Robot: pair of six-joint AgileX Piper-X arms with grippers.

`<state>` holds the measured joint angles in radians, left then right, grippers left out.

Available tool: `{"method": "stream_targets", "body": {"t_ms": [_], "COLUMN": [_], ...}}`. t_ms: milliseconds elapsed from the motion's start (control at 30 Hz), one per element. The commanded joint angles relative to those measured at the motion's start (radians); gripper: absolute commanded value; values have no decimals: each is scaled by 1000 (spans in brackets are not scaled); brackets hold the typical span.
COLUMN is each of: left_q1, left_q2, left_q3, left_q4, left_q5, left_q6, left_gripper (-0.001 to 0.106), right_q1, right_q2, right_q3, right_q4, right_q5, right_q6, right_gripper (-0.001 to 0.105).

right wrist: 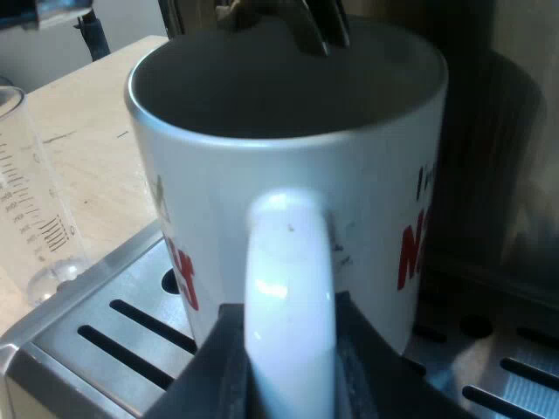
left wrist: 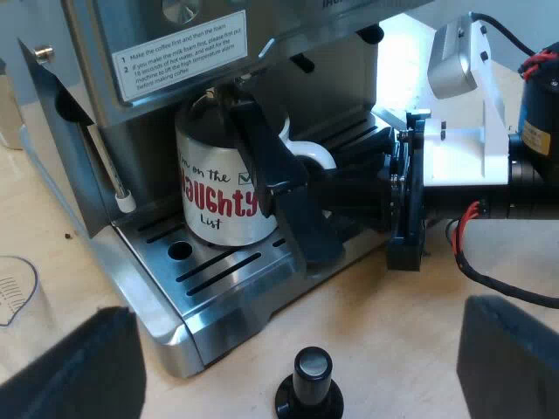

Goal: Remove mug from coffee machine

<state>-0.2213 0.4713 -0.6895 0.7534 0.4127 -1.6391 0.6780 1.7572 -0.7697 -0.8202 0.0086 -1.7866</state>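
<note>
A white mug (left wrist: 218,188) with red lettering stands on the espresso machine's drip tray (left wrist: 218,271), under the spouts. My right gripper (left wrist: 293,188) reaches in from the side at the mug's handle (left wrist: 310,153). In the right wrist view the white handle (right wrist: 288,279) sits squeezed between the two black fingers (right wrist: 214,367) of my right gripper (right wrist: 288,371), with the mug (right wrist: 288,157) upright and its base on the tray. My left gripper (left wrist: 301,336) hangs back over the table before the machine, its fingers (left wrist: 79,367) wide apart and holding nothing.
A tamper with a black knob (left wrist: 312,384) stands on the wooden table just in front of the drip tray. A measuring glass (left wrist: 13,292) (right wrist: 35,218) stands on the table beside the machine. The espresso machine's body (left wrist: 131,105) rises close behind and over the mug.
</note>
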Motion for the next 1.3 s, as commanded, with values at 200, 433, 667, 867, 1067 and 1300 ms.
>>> {"method": "stream_targets", "body": {"t_ms": [200,433,667,867,1067,1300], "left_q1": [-1,-1,-1,-1,-1,-1], "left_q2": [-2,-2,-2,-2,-2,-2], "left_q3": [-7,-7,-7,-7,-7,-7], "left_q4": [-8,-8,-8,-8,-8,-8], "left_q5": [3,3,3,3,3,3], "left_q6": [7,7,7,7,7,7], "left_gripper": [87,87,87,87,87,87], "right_q1": [9,24,23,23,23,23], "right_q2": [-15,-60,-110,-166,-239,-365], "right_q3": [-8,-5,0,83,182,277], "right_q4": [35,123,183,190,188,188], "right_q5": [-9,-9,8,43,63,71], "right_q6": [-4,-4,-4,-4,-8,-12], "right_gripper": [0,0,0,0,0,0]}}
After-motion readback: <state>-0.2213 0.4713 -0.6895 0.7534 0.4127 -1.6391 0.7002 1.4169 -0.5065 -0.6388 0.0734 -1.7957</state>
